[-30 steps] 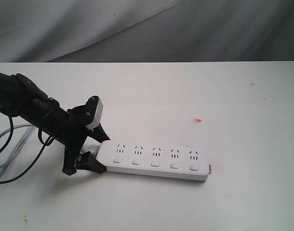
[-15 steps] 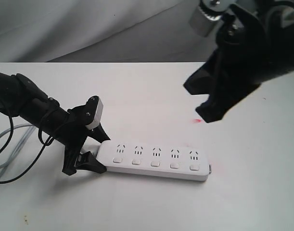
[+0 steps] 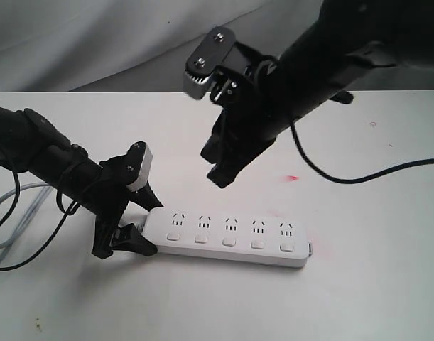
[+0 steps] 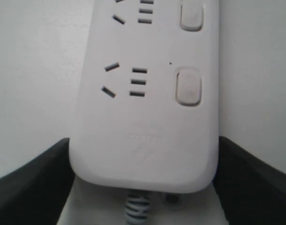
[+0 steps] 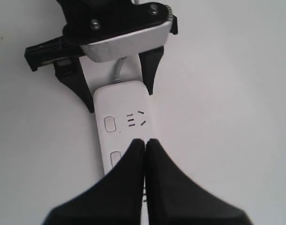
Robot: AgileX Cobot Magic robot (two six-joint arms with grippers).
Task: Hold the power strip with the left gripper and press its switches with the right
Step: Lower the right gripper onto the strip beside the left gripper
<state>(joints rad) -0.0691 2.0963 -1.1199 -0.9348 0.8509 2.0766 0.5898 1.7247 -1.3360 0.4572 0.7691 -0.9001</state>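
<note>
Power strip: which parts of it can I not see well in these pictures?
Left wrist view: top edge cuts off the power strip after two switches.
Right wrist view: the right gripper covers its other end.
Exterior view: switch states too small; left gripper hides the cord joint.

No legible text, only a faint unreadable embossed mark on the power strip (image 4: 145, 108), beside the left gripper (image 4: 143, 150)

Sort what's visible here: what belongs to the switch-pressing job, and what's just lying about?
Job: power strip; its switches; left gripper, clamped on the strip's cord end; right gripper, closed, above the strip.
Lying about: red mark on the table; grey backdrop cloth.
</note>
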